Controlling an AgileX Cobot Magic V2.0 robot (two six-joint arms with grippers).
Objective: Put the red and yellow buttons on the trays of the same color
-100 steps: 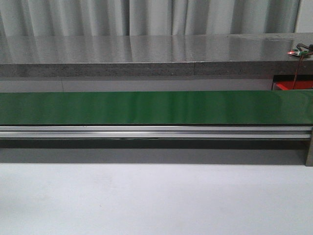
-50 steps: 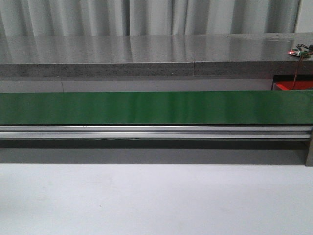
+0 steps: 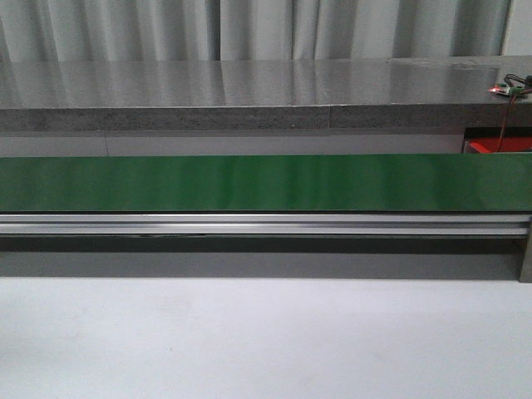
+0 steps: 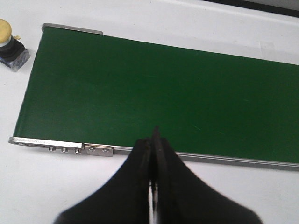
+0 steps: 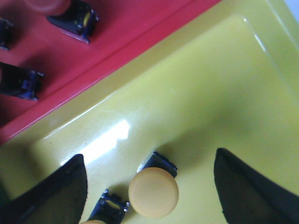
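In the right wrist view my right gripper [image 5: 152,189] is open over the yellow tray [image 5: 210,88]. A yellow button [image 5: 153,192] lies on the tray between the fingers, apart from both. A second button [image 5: 110,208] sits beside it, cut by the frame edge. The red tray [image 5: 60,56] adjoins, holding several dark-based buttons [image 5: 74,18]. In the left wrist view my left gripper [image 4: 153,140] is shut and empty above the near rail of the green belt [image 4: 154,88]. A yellow button [image 4: 9,44] on a black base stands on the white table beyond the belt's end.
The front view shows the green conveyor belt [image 3: 266,183] with its aluminium rail [image 3: 266,223], a grey counter [image 3: 249,91] behind, and a red part with a wire [image 3: 497,143] at far right. No gripper shows there.
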